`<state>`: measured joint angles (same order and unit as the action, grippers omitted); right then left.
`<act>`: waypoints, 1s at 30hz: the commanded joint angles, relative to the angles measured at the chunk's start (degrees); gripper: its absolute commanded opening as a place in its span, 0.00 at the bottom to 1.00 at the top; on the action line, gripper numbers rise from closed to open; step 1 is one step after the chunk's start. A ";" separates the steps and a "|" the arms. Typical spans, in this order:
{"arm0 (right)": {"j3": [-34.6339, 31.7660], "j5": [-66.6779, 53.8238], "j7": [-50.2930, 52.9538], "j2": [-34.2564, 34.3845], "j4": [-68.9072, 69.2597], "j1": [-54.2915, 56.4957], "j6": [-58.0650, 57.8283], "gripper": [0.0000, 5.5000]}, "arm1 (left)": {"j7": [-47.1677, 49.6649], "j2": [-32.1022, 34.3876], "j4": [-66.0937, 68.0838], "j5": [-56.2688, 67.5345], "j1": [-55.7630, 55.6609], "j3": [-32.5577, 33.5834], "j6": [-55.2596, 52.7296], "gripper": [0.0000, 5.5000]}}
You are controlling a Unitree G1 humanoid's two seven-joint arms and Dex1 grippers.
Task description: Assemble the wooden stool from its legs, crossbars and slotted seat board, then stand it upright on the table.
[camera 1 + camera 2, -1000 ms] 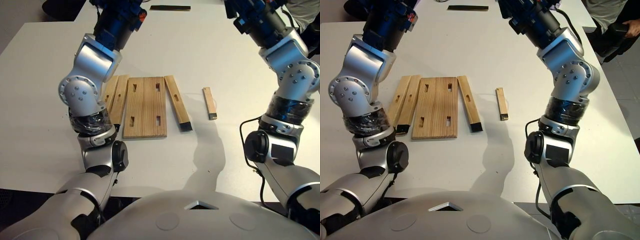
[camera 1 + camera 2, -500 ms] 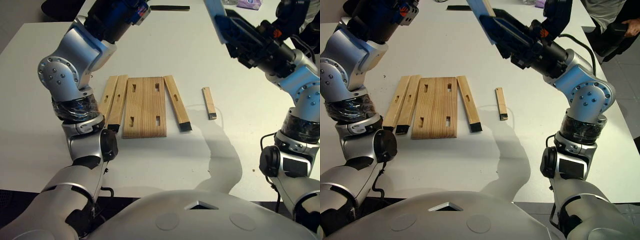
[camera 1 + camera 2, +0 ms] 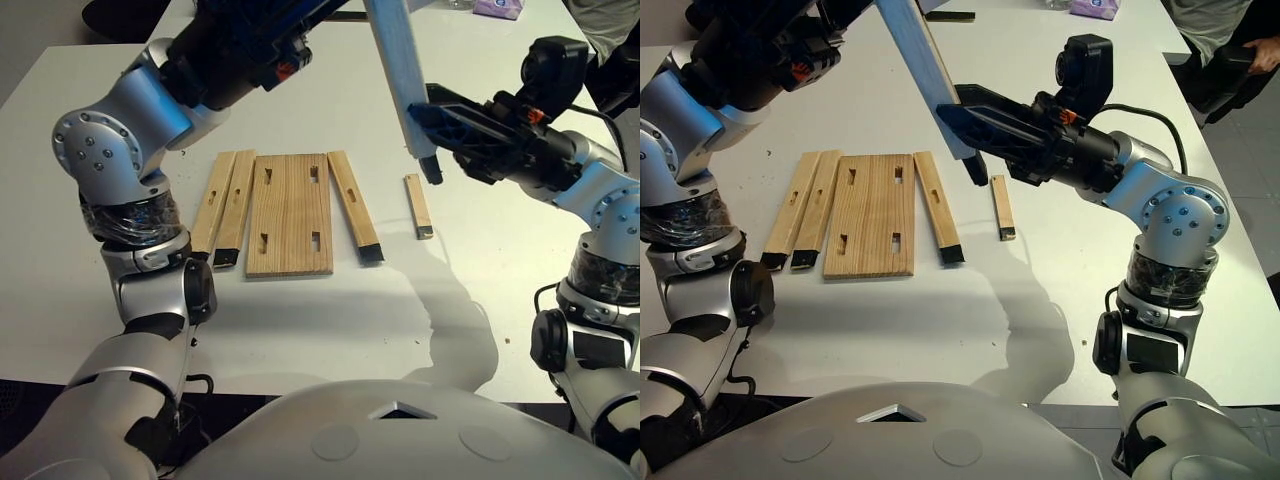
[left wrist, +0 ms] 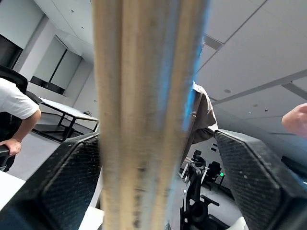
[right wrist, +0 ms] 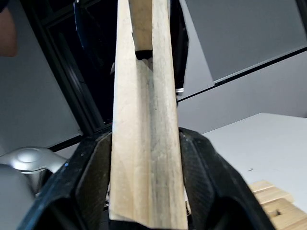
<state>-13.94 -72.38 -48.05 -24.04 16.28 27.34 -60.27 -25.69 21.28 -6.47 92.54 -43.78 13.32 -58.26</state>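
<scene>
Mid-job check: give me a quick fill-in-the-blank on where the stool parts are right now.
1. The flat pale wooden seat board shows ___ slots.
2. ___ black-tipped wooden legs lie side by side on the board's left.
3. The right gripper is shut on a long wooden leg held ___ the white table.
4. The short wooden crossbar lies to the board's ___.
Missing words: four; two; above; right.
</scene>
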 commanded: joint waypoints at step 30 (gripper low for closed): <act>3.97 6.56 -8.14 -10.13 -1.26 -4.94 3.22 0.37 | -10.95 4.69 -0.58 -10.86 3.43 1.73 1.83 0.38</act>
<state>-9.18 -66.78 -55.01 -31.97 15.19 24.20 -57.19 -36.29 25.06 -7.64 81.08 -39.83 11.52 -58.60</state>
